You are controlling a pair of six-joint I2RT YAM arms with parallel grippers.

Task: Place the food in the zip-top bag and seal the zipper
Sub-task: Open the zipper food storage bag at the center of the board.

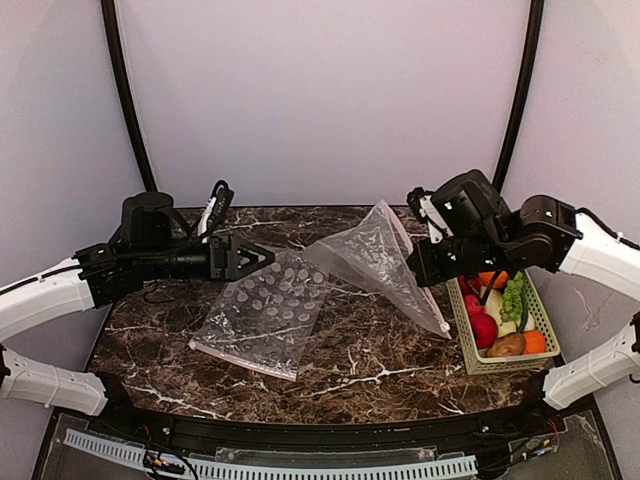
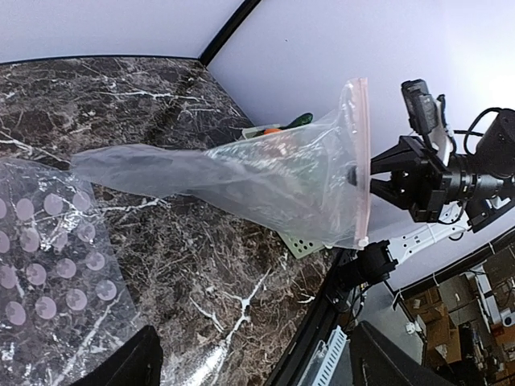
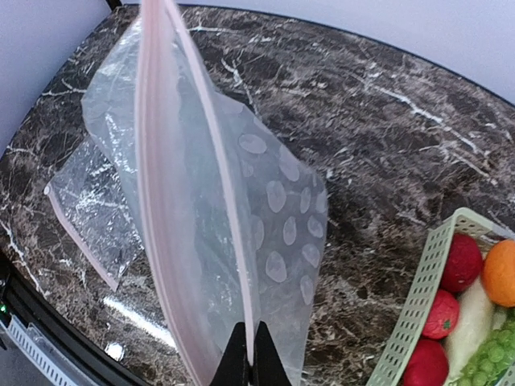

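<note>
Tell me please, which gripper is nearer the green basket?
Right. The right gripper hangs beside the green basket, pinching the zip-top bag; the left gripper is across the table.

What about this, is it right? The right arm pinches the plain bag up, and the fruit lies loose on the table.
Nearly. The right end effector pinches the plain bag up, but the fruit lies in the green basket, as the top view shows.

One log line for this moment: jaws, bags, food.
left jaws open | right jaws shut on zipper | bag raised | second bag flat on table | food in basket
</note>
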